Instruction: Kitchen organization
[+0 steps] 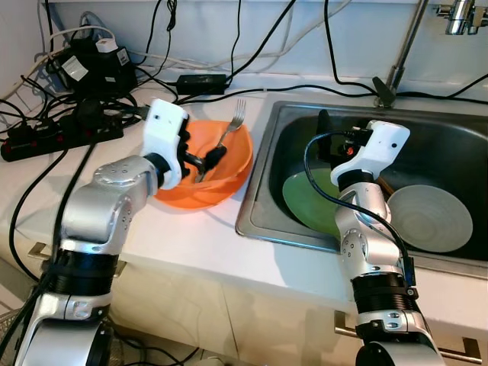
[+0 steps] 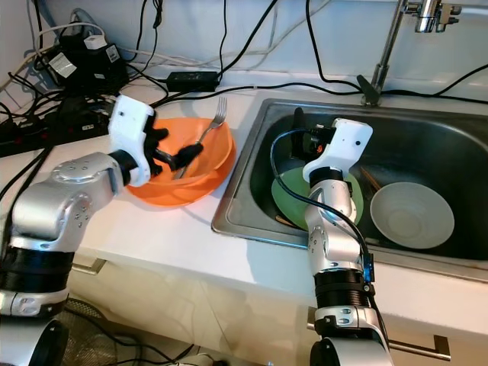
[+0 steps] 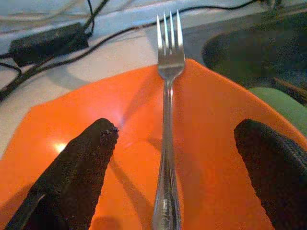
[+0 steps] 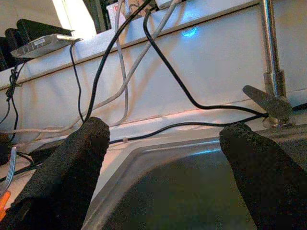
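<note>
An orange bowl (image 1: 210, 171) sits on the white bench (image 1: 191, 244), just left of the steel sink (image 1: 427, 133), with a fork (image 1: 229, 130) lying in it — handle down in the bowl's hollow, tines poking over the rim toward 1 o'clock. The left end effector (image 3: 168, 167) reaches into the bowl from the 9 o'clock side, and in the left wrist view its black fingers (image 3: 79, 172) stand wide apart on either side of the fork's handle, not touching it. The right end effector (image 4: 168, 172) hovers over the left part of the sink, above a green plate (image 1: 305, 198) that lies on the sink floor; its fingers (image 4: 67, 172) are spread wide with nothing between them, pointing toward the back wall and the tap base (image 4: 271, 103). At 3 o'clock from the green plate, a whitish plate (image 1: 431, 217) rests in the sink, the two just beside each other. A thin brown stick-like item (image 2: 367, 179) lies between them, too small to identify. Behind the orange bowl, at 11 o'clock on the bench, there is a tangle of black cables (image 1: 206, 53), a power strip (image 1: 57, 133) and a black adapter (image 1: 202, 81). The tap's stem (image 1: 408, 42) rises from the sink's back edge at 12 o'clock.
</note>
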`<state>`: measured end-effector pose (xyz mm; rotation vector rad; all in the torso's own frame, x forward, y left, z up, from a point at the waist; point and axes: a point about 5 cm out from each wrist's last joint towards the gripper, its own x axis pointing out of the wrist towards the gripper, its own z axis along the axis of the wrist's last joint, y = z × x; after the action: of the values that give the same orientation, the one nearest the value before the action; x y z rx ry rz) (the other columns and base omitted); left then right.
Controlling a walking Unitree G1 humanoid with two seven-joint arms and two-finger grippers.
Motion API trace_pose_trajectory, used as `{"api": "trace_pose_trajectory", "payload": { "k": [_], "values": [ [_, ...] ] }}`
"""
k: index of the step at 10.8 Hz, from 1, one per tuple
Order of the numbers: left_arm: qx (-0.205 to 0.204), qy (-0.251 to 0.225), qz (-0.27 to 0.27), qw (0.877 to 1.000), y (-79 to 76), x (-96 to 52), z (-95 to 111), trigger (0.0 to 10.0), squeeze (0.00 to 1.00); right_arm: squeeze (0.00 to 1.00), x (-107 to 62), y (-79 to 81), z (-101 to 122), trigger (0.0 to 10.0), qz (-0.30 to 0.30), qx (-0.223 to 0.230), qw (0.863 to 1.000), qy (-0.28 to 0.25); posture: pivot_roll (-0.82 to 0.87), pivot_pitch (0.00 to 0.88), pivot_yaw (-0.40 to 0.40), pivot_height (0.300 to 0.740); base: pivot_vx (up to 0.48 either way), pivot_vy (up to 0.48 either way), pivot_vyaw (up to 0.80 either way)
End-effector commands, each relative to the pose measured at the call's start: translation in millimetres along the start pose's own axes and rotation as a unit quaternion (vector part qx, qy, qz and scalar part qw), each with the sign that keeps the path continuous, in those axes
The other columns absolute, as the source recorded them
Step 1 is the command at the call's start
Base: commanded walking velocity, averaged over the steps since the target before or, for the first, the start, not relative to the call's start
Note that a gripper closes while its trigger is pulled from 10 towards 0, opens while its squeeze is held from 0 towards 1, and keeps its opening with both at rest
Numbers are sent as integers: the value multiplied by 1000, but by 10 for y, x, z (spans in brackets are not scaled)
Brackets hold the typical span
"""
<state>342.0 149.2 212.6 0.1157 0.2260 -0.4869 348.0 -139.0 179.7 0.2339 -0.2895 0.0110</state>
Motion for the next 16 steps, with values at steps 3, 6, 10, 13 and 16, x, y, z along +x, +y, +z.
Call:
{"api": "trace_pose_trajectory", "payload": {
  "k": [3,6,10,13,16],
  "values": [
    [-6,-2,1,1000,-16,187,-22,10000,0,0,-29,26,-52,10000,2,1,1000,8,76,0,103,740,0,0,0],
    [-20,-11,2,1000,-52,375,4,10000,0,0,52,21,-4,10000,8,-6,1000,2,64,0,88,740,0,0,0],
    [-44,9,19,999,-14,503,-105,8471,0,0,98,20,19,10000,12,-6,1000,-2,64,0,79,740,0,0,0],
    [-50,9,26,998,5,545,-127,0,0,0,93,18,15,10000,13,-6,1000,-2,60,0,78,740,0,0,0],
    [-50,1,29,998,-11,579,-108,0,0,0,97,11,18,10000,13,-7,1000,-3,54,0,78,740,0,0,0]
  ]
}}
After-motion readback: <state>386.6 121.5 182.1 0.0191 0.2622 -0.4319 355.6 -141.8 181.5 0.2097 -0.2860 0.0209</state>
